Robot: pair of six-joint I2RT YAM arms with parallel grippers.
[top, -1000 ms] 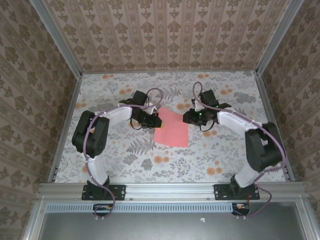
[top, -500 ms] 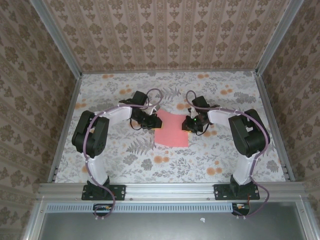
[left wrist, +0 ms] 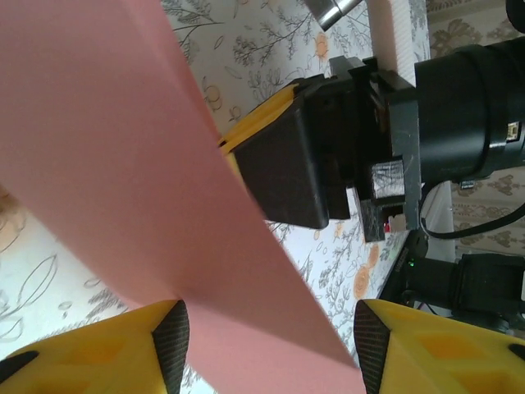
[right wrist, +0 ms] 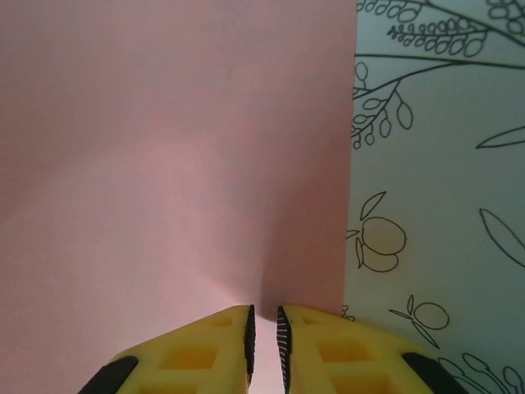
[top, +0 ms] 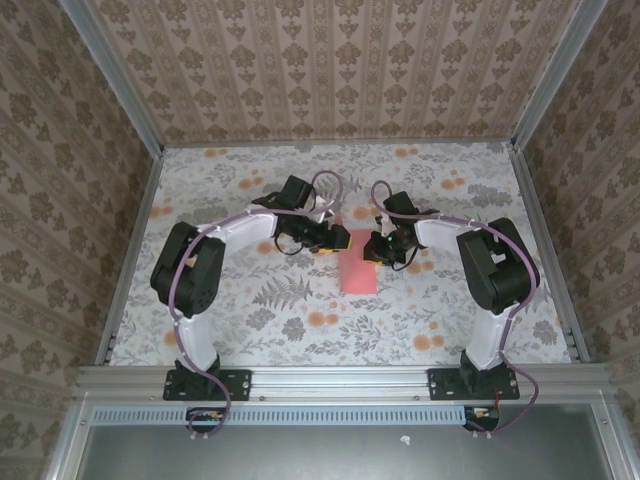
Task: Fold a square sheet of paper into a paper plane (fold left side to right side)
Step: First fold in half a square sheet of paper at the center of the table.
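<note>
Right fingers (right wrist: 328, 353) rest on sheet (right wrist: 164, 148); left fingers (left wrist: 90, 349) apart.

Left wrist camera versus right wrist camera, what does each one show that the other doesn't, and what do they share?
Left wrist: the left hand with fingers spread wide, the salmon-pink paper slanting across between them, and the right hand beyond it. Right wrist: the right hand's fingers almost together at the sheet's near edge, and the sheet's straight side edge. Both: the paper and the floral tablecloth.
</note>
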